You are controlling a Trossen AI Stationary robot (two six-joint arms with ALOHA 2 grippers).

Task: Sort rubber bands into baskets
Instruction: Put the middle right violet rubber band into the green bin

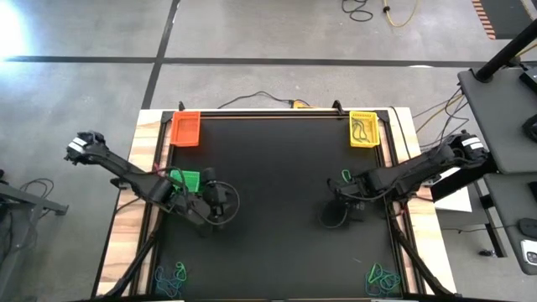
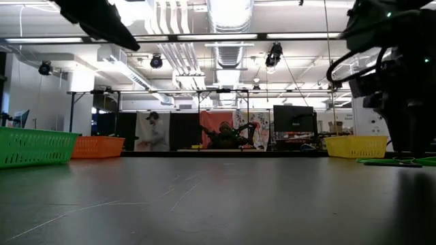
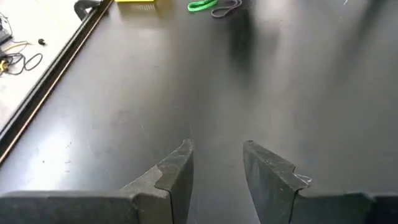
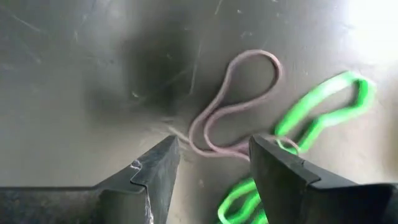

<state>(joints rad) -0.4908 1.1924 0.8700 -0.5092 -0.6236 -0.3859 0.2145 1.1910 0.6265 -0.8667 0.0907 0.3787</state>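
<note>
My right gripper (image 4: 213, 146) points down, open, just above the black table mat. A mauve rubber band (image 4: 236, 102) lies flat there, its near loop between the two fingertips, and a green rubber band (image 4: 320, 115) lies beside it, partly behind one finger. I cannot see the fingers touching either band. My left gripper (image 3: 217, 149) hangs open over bare mat, nothing between its fingers, beside the green basket (image 1: 185, 180). The orange basket (image 1: 185, 128) and the yellow basket (image 1: 364, 130) stand at the far corners.
More rubber bands lie heaped at the near left (image 1: 172, 275) and near right (image 1: 383, 279) corners of the mat. The yellow basket holds some dark bands. A raised black frame (image 3: 56, 68) borders the mat. The middle of the mat (image 1: 277, 193) is bare.
</note>
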